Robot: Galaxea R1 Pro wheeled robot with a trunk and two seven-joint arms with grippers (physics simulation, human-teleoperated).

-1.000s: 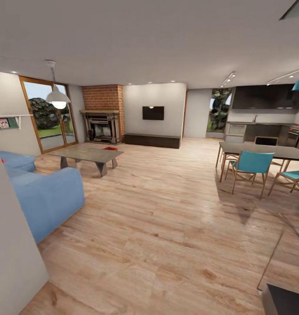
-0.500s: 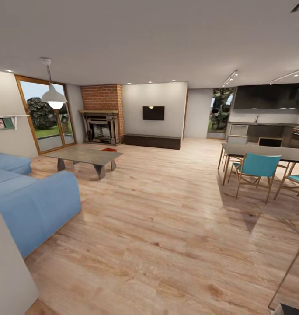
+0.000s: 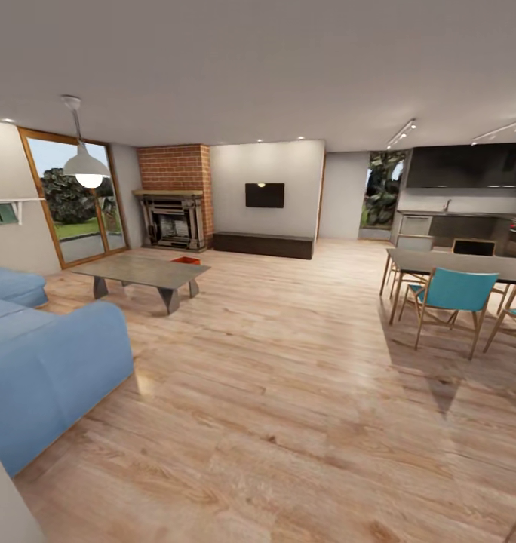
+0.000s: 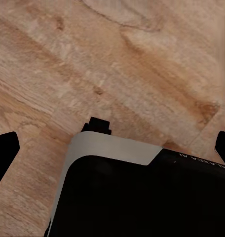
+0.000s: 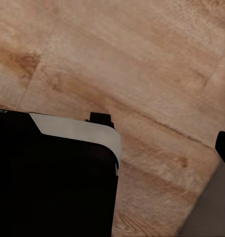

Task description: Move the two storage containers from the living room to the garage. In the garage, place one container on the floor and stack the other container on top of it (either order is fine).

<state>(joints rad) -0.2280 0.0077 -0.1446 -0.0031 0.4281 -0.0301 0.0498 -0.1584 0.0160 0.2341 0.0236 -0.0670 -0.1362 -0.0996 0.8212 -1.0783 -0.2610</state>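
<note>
I am in the living room, on its light wood-plank floor (image 3: 288,392). An orange-red edge of one storage container (image 3: 185,260) peeks out behind the grey coffee table (image 3: 141,270), in front of the brick fireplace (image 3: 175,197); the rest of it is hidden. In the left wrist view my left gripper (image 4: 112,148) is open, its black fingertips (image 4: 5,148) at both picture edges over bare planks and my black base (image 4: 142,197). In the right wrist view my right gripper (image 5: 112,148) hangs over planks with one fingertip (image 5: 224,147) far out at the edge, nothing held.
A blue sofa (image 3: 47,362) stands close on the left. A dining table (image 3: 462,264) with teal chairs (image 3: 450,292) is on the right, the kitchen behind it. A long dark low cabinet (image 3: 263,243) sits under the wall TV (image 3: 264,195). Glass doors (image 3: 71,197) are far left.
The whole head view has shifted: the camera moved forward, so the near wall at the left has slid almost out of frame and the sofa looms larger. Nothing in the room itself moved.
</note>
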